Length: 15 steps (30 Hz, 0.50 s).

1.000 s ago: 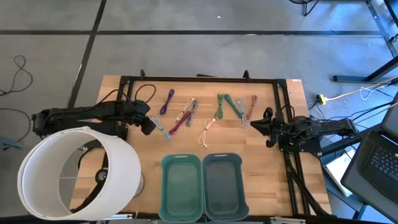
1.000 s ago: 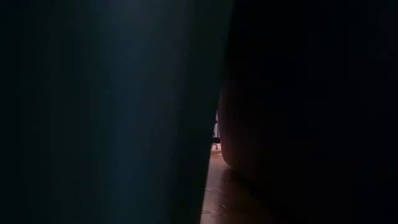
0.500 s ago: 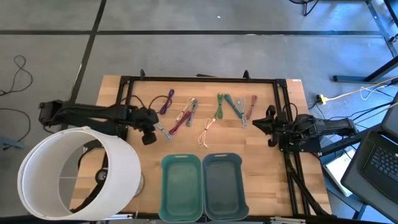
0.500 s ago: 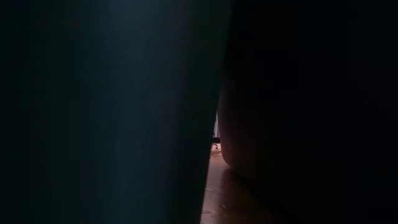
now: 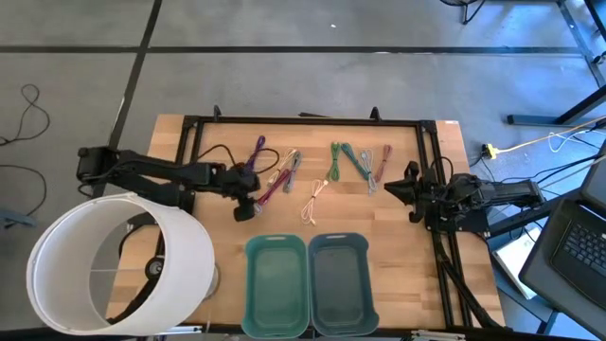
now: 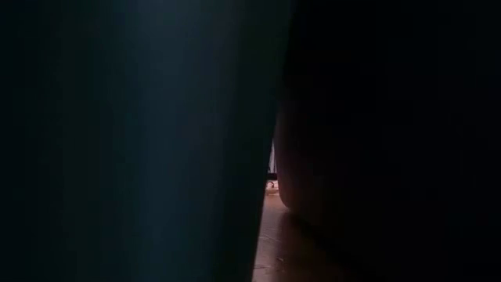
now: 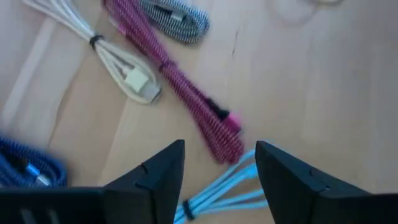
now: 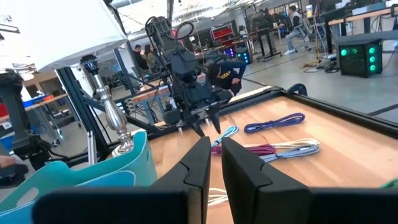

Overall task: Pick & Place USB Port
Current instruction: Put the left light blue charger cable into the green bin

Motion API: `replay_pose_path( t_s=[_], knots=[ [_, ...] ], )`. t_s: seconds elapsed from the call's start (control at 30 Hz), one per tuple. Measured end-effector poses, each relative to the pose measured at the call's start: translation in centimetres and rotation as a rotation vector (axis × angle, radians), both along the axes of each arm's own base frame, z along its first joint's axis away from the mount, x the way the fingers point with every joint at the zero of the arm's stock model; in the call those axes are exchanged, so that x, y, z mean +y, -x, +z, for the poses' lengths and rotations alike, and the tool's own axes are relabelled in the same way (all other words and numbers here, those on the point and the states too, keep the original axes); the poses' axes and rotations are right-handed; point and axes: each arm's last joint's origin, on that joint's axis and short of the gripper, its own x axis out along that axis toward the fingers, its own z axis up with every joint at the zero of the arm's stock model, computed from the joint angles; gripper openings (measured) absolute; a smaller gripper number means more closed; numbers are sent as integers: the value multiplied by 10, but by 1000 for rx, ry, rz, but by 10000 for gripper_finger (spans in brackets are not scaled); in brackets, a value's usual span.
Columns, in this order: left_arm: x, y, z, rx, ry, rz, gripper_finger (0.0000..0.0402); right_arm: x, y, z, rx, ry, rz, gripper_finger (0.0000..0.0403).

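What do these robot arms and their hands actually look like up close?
Both arms are slim, dark and jointed, with black cables trailing behind them. The left hand ends in two flat, matte black fingers with angular, wedge-shaped tips. The right hand has the same pair of plain black fingers. No markings show on either.

Robotics lab or workshop: concrete floor (image 5: 284, 76), rows of workbenches (image 8: 261, 37), people (image 8: 224, 68) at stations, lit equipment (image 8: 357, 56), floor cables (image 5: 28, 109).
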Motion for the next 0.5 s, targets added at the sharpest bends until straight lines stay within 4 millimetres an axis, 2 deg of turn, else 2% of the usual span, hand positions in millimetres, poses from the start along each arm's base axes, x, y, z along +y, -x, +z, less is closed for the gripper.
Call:
replay_pose_path(
  t_s=[0.1,0.23,0.5],
  knots=[
    [6,4,-6,98,41,135,198,0,0,-1,10,2,0,44],
    [12,5,-6,146,128,335,198,0,0,-2,16,10,-7,44],
    [19,1,3,87,289,618,198,0,0,-1,19,33,-9,44]
  ],
)
